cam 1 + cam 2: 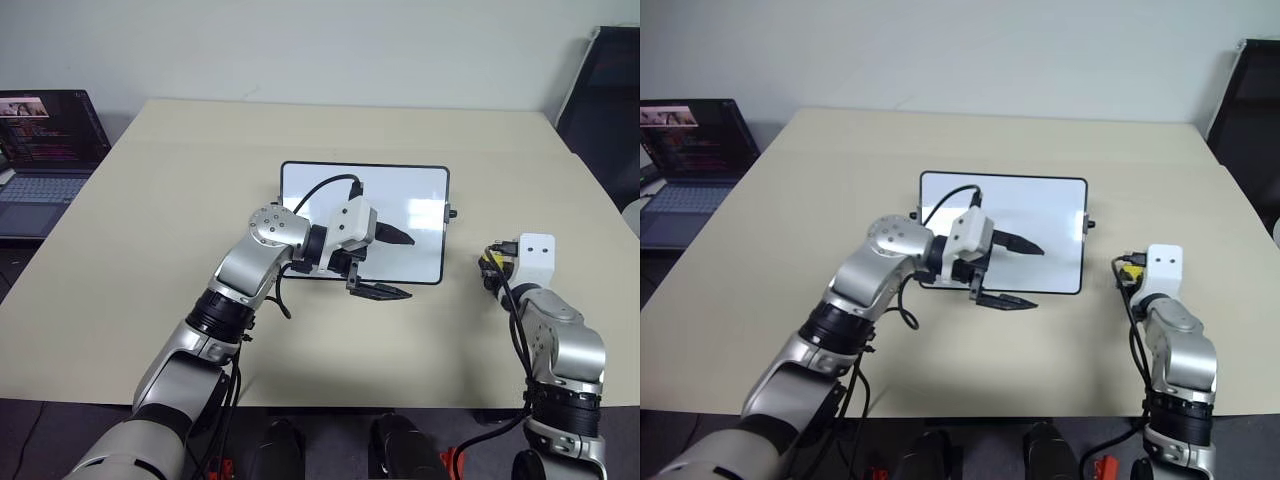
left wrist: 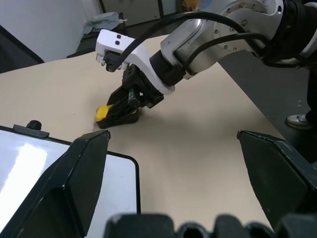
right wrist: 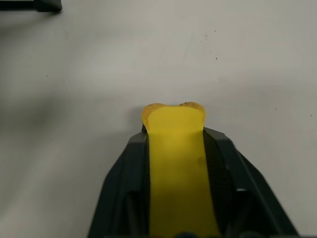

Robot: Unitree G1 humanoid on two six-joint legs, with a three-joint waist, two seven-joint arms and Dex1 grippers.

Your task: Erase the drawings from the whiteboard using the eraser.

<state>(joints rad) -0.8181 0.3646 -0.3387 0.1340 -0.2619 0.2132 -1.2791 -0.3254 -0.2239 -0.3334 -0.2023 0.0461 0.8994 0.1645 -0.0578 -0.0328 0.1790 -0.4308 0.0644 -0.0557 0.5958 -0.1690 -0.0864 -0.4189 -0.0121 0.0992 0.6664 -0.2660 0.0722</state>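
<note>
Flanking the eraser point(image 3: 177, 148), the right end effector point(image 2: 119, 113) (left one point(image 1: 385, 262) gapes wide).

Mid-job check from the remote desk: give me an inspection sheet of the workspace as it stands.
Surface: beige table, bare around the board.
Job's things: whiteboard lies flat at mid-table; no drawings seen on the part that shows. Yellow eraser sits between the right gripper's fingers, down at the table right of the board.
Clutter: nothing seen.
Grippers: left gripper open, hovering over the board's near edge; right gripper around the eraser, grip uncertain.
Cables: black cable loops over the left wrist; another runs along the right forearm.
Surroundings: open laptop at left, dark chair at right.
</note>
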